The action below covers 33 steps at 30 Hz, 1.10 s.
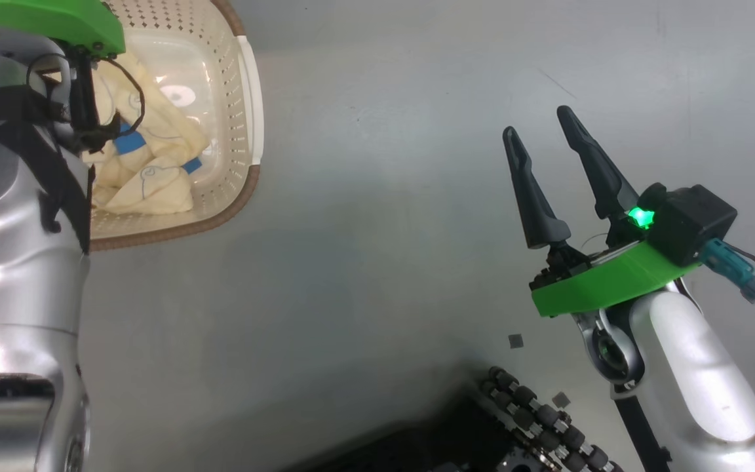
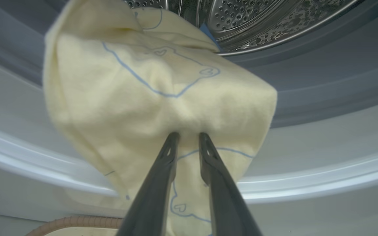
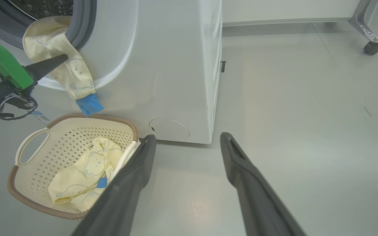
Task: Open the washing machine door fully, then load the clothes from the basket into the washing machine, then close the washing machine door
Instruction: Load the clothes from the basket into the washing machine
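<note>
- Cream garment is hanging over the gasket, touching the tips of my left claw — jaws narrow, grip I cannot tell.
- Right claw is idling wide.
- I'm worrying — a weak pinch drops it toward the basket below.

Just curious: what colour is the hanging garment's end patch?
Bright blue patch; clearest in the right wrist view.

1 white front-loading washing machine; 1 cream perforated plastic basket; 1 pale yellow garment upper left; heaped garments uncountable.
</note>
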Available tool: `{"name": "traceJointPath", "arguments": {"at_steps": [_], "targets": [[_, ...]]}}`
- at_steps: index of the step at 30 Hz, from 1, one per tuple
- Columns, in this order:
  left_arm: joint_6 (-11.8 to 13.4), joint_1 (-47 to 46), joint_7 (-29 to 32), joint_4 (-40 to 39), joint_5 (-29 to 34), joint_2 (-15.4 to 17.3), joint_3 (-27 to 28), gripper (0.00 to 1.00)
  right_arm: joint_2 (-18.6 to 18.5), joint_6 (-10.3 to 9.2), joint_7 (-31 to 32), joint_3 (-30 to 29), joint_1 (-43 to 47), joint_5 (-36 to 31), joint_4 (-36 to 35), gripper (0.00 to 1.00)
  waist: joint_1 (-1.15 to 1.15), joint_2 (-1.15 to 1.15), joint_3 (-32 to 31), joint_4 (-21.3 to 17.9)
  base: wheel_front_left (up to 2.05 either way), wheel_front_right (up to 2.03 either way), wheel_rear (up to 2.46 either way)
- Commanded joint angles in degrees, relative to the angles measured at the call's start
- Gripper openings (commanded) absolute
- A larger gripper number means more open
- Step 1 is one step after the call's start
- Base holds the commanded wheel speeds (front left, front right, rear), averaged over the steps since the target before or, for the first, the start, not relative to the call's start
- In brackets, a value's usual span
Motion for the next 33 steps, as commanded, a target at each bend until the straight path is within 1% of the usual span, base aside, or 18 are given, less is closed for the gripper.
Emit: {"name": "traceJointPath", "arguments": {"at_steps": [1,2,4,12,23,33], "targets": [[0.2,-1.0,-0.4,-2.1,0.6,1.8,1.0,0.31,-0.1,0.25,-0.5,0.7,0.9,0.2,-1.7,1.00,0.00,0.00,0.2,0.1,0.00,0.00,0.00],[0.2,-1.2,-0.4,-2.5,0.8,1.9,1.0,0.23,-0.1,0.25,-0.5,0.6,0.8,0.2,-1.7,1.00,0.00,0.00,0.3,0.2,0.00,0.00,0.00],[0.1,-1.3,-0.4,-3.2,1.0,1.9,1.1,0.00,-0.1,0.25,-0.5,0.5,0.7,0.2,-1.6,1.00,0.00,0.00,0.5,0.3,0.00,0.00,0.00],[-0.2,0.0,-0.4,-5.9,1.7,1.1,1.3,0.00,-0.1,0.25,-0.5,0.1,0.5,0.2,-1.5,1.00,0.00,0.00,0.3,1.2,0.00,0.00,0.00],[-0.9,0.5,-0.4,-5.4,2.1,1.1,1.4,0.00,-0.1,0.25,-0.5,0.1,0.3,0.2,-1.5,1.00,0.00,0.00,0.1,1.5,0.00,0.00,0.00],[-1.3,3.2,-0.4,-7.0,2.0,-0.4,0.6,0.00,-0.1,0.25,-0.5,-0.3,0.5,0.0,-1.5,1.00,0.00,0.00,-0.7,2.8,0.00,0.00,0.00]]}}
